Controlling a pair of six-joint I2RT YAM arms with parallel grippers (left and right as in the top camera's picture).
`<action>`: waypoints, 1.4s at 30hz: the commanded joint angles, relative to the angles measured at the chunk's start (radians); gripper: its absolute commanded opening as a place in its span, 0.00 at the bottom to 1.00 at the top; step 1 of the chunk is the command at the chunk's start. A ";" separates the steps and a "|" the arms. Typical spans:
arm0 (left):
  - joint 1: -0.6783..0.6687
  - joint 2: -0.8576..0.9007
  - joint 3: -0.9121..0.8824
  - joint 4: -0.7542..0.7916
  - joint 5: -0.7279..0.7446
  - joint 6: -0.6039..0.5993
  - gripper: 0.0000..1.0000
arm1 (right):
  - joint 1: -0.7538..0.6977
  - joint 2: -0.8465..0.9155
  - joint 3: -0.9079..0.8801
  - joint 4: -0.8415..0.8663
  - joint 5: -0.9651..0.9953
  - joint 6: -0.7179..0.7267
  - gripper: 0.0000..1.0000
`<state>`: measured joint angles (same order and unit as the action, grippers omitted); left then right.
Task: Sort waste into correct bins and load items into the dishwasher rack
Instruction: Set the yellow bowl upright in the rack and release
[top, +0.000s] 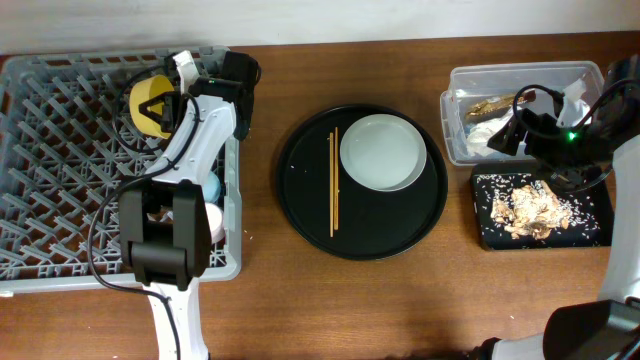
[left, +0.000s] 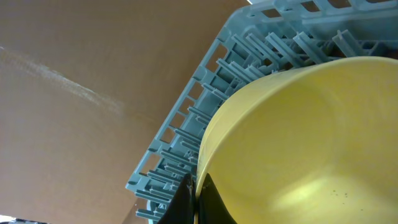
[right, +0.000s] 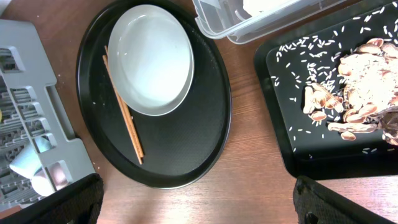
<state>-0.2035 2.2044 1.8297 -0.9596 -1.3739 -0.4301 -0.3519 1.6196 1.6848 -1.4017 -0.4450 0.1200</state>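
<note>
Left pincer (left: 198, 188) clamped on smooth yellow bowl (left: 298, 143) rim, pegged grey rack (left: 186, 140) just beyond. Right pincer (right: 199, 202) apart, flaky scraps (right: 367, 81) on black tray (right: 277, 130) ahead.

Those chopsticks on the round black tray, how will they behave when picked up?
Probably stiff and light: the chopsticks are thin wood. Lying flat on the round black tray, they may roll or slip apart.

1 large round black tray (top: 392, 222) with a low raised rim sits flat at the middle of a brown wooden table (top: 300, 300). The wood shows a faint pale streak. A pale wall (top: 320, 15) runs along the table's far edge.
</note>
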 joint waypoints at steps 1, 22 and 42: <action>0.011 0.021 -0.003 0.005 -0.080 0.009 0.00 | -0.002 -0.005 -0.002 0.002 0.013 -0.012 0.98; 0.004 0.024 -0.004 0.006 0.043 0.009 0.00 | -0.002 -0.005 -0.002 0.002 0.042 -0.019 0.98; 0.000 0.080 -0.004 0.435 -0.051 0.489 0.00 | -0.002 -0.005 -0.002 -0.005 0.043 -0.019 0.99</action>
<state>-0.2028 2.2204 1.8240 -0.5591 -1.4063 -0.1444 -0.3519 1.6196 1.6848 -1.4052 -0.4149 0.1051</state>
